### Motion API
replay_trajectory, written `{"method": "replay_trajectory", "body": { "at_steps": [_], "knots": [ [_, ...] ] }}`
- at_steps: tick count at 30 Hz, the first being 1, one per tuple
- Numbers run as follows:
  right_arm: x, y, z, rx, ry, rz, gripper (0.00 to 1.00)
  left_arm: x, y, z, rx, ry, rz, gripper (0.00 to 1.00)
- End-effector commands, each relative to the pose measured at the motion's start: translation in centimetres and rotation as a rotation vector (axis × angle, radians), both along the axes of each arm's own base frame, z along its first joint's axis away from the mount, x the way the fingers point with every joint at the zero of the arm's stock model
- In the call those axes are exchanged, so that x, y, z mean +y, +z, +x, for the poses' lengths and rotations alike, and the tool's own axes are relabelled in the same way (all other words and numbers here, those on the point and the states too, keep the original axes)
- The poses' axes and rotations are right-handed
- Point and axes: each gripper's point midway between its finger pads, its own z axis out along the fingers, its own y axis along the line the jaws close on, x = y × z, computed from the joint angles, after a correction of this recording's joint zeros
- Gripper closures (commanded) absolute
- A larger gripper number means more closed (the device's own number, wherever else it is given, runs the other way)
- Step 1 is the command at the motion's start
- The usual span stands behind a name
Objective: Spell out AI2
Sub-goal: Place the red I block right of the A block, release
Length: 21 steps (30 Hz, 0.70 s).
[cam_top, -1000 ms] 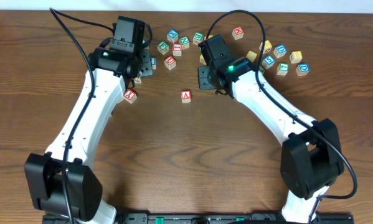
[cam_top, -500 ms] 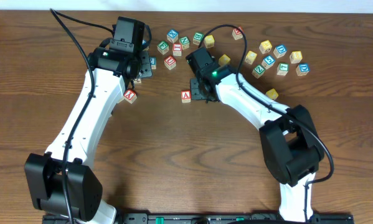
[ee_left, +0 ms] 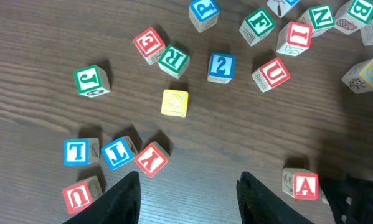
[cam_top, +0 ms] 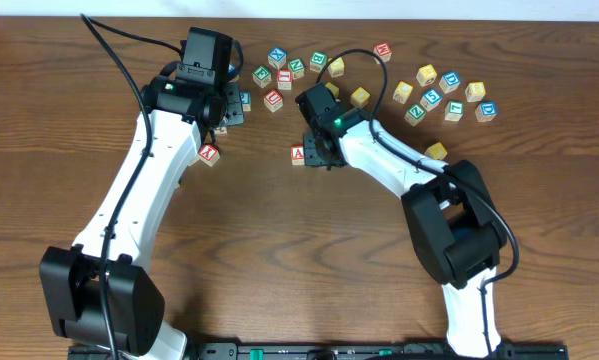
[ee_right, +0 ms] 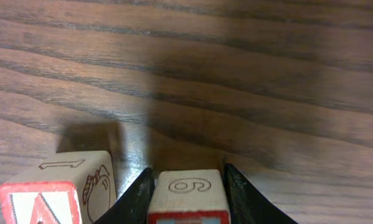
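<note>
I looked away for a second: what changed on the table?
The right gripper moved left and nearer its base; the red-framed cube between its fingers now sits beside the A cube. The left gripper, A cube and scattered cubes stayed put.

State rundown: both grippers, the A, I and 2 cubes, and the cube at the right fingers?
left gripper: open, empty.
right gripper: closely flanks a cube; clamped or not, unclear.
red-framed cube: inside right gripper, beside A, letter hidden.
A cube: on table, A up, free.
I cube: in cluster, untouched.
2 cube: on table, untouched.
</note>
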Motion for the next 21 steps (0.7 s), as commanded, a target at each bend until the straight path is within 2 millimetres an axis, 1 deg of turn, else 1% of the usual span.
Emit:
{"method": "replay_trajectory", "body": {
  "at_steps": [1, 7, 13, 17, 18, 19, 21],
  "knots": [
    [0.6, -0.4, -0.1, 0.009, 0.001, 0.016, 0.71, 0.2, 0.7, 0.2, -0.013, 0.011, -0.003, 0.50],
    [1.0, -0.2, 0.4, -0.011, 0.004, 0.032, 0.70, 0.2, 0.7, 0.2, -0.010, 0.010, -0.002, 0.50],
    [1.4, 1.4, 0.9, -0.041, 0.008, 0.063, 0.68, 0.2, 0.7, 0.2, -0.012, 0.011, -0.002, 0.50],
    [1.5, 1.8, 1.1, -0.054, 0.029, 0.061, 0.68, 0.2, 0.7, 0.2, -0.011, 0.011, -0.002, 0.51],
    [1.5, 1.9, 1.2, -0.057, 0.029, 0.061, 0.67, 0.2, 0.7, 0.2, -0.010, 0.011, -0.002, 0.50],
    [1.5, 2.0, 1.3, -0.060, 0.027, 0.065, 0.64, 0.2, 0.7, 0.2, -0.010, 0.011, -0.002, 0.50],
    [1.6, 2.8, 1.8, -0.072, 0.023, 0.072, 0.63, 0.2, 0.7, 0.2, -0.011, 0.011, -0.002, 0.50]
  ]
}}
